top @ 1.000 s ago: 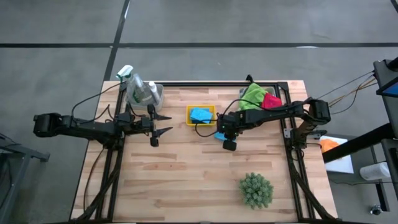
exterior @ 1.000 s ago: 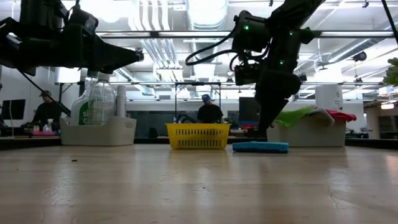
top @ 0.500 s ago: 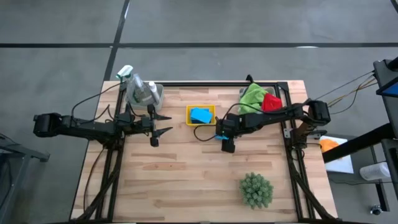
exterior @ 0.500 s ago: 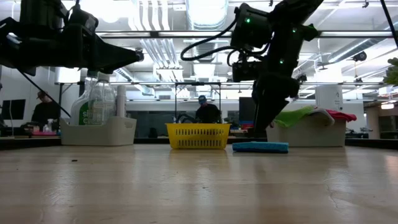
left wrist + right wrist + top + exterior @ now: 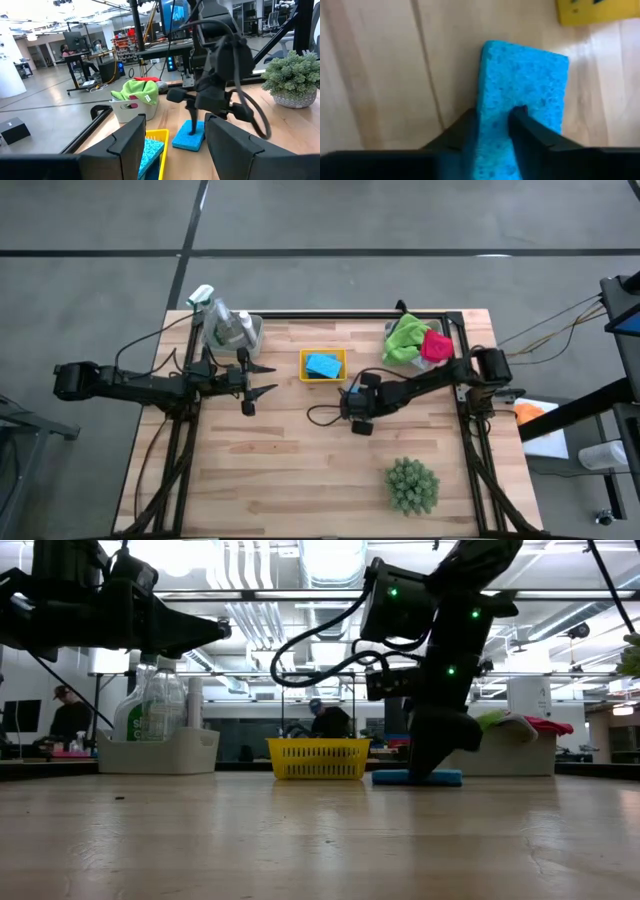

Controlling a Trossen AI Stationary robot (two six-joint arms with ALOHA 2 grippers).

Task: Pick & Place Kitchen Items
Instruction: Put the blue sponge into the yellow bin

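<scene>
The right gripper [image 5: 492,120] is down on the bench [image 5: 300,470], directly over the loose blue sponge [image 5: 522,95], which lies flat on the wood just outside the yellow tray [image 5: 324,365], at about 5 o'clock from it in the high view. In the right wrist view, one dark finger sits on the top face of the sponge and the other lies against its long side edge. So the jaws straddle only one edge strip of the sponge, not its full width. They are partly closed, and whether they pinch the foam firmly already I cannot tell.

The long axis of the sponge runs nearly in line with the reach of the fingers and points away from the wrist toward the corner of the tray. The larger part of the sponge therefore lies ahead of the fingertips and to one side of them. My judgement is that the coming grasp depends on this offset: a grip on the edge may let the soft sponge tilt or slip.

The left gripper [image 5: 262,378] hangs above the bench at about 9 o'clock from the tray, with its jaws spread and nothing between them. It is well apart from the sponge, so the right arm is clearly the nearer one. A second blue sponge [image 5: 321,365] lies inside the tray.
</scene>
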